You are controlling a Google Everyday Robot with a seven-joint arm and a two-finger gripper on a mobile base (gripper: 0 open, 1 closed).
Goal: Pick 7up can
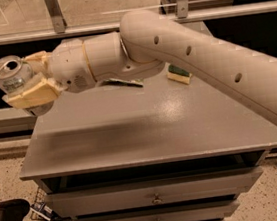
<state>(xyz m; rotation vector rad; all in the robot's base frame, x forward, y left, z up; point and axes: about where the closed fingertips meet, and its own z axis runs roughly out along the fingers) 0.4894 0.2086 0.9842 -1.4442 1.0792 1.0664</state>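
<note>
The 7up can (12, 74) is a small silver-topped can with a tab opening, held upright at the far left of the view. My gripper (27, 83) is shut on the 7up can, one cream finger (31, 93) in front of it and the other behind. The can hangs in the air above and just past the left edge of the grey cabinet top (145, 126). My white arm (196, 50) reaches across the top from the right.
A green chip bag (125, 82) lies at the back of the top, mostly hidden under my arm. A green-and-yellow sponge (179, 73) lies at the back right. Drawers (154, 193) are below. A metal railing (56, 14) runs behind.
</note>
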